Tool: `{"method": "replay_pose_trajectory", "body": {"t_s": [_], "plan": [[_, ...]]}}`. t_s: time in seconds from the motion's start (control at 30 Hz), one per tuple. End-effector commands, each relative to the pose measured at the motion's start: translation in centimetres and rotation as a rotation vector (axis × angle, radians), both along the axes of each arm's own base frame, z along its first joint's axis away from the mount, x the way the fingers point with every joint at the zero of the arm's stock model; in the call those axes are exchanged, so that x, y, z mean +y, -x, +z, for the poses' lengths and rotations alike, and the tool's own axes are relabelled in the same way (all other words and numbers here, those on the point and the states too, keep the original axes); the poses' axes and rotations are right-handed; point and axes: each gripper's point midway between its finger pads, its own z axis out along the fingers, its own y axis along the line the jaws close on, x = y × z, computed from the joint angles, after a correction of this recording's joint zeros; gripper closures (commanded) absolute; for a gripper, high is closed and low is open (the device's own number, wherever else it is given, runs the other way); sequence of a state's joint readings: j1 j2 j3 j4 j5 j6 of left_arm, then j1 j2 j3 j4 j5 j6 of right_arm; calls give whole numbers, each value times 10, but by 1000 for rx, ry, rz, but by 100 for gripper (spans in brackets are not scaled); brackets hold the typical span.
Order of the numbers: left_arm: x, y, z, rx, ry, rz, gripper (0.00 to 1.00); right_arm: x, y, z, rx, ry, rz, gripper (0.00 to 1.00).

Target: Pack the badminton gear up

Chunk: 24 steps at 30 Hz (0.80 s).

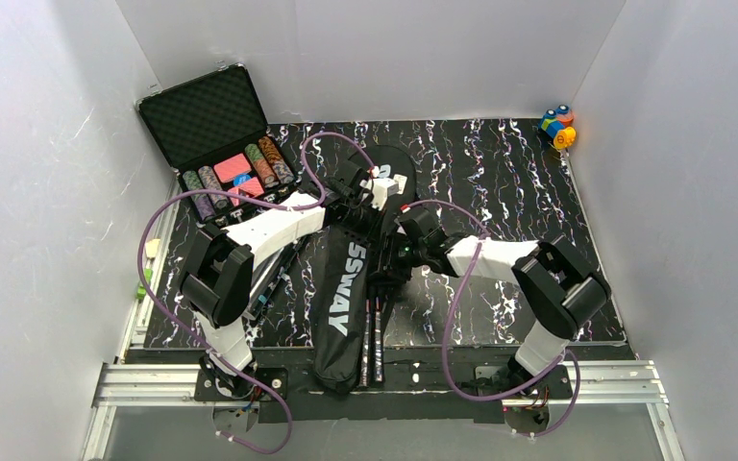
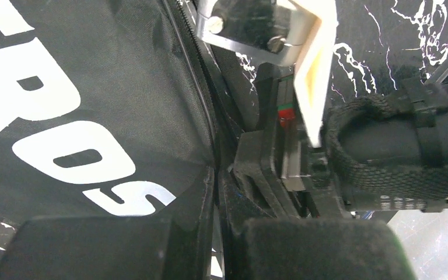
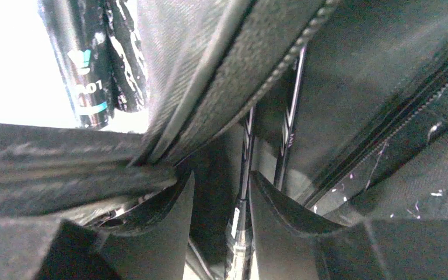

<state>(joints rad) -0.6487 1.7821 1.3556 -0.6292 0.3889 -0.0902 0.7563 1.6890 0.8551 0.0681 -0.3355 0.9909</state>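
What worries me is the flap. The right hand [image 3: 219, 192], fingers apart on either side of a racket shaft, sits under the lifted edge of the bag [image 1: 346, 288]. A careless pull from there could drag the rackets [image 1: 371, 344] out or snag the zip. The left hand [image 2: 207, 236], fingers closed on the bag's zipper rim, might bunch the cloth if it pulls. The bag lies in the middle of the counter [image 1: 528, 192], its long axis running away from the arms. The broad head is far and the narrow end near, where the racket grips poke out.
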Motion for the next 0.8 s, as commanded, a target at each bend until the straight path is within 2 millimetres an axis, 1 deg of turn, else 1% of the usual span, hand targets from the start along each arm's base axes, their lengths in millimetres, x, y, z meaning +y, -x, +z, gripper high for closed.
{"method": "replay_pose_trajectory", "body": {"t_s": [0.0,0.03,0.07,0.1,0.2,0.27,0.37,0.53,0.63,0.77], "plan": [[-10,9,25,-31,71,-39,100,-8,-6,34,-90,-95,2,52],[-10,9,24,-31,68,-38,100,-17,-6,35,-98,-91,-16,56],[-9,9,25,-32,67,-39,100,-24,-8,35,-103,-89,-39,61],[-9,9,24,-32,66,-38,100,-31,-11,35,-107,-89,-58,62],[-10,8,25,-32,69,-38,100,-48,-20,31,-104,-83,-96,62],[-10,9,24,-29,68,-36,100,-54,-28,29,-109,-74,-112,60],[-11,8,25,-29,68,-36,100,-58,-40,24,-108,-52,-122,57],[-10,8,26,-29,68,-37,100,-60,-58,8,-89,-15,-135,51],[-11,9,27,-27,71,-39,100,-60,-64,0,-74,6,-139,48],[-12,9,27,-20,75,-40,100,-64,-68,-12,-63,54,-148,45]]}}
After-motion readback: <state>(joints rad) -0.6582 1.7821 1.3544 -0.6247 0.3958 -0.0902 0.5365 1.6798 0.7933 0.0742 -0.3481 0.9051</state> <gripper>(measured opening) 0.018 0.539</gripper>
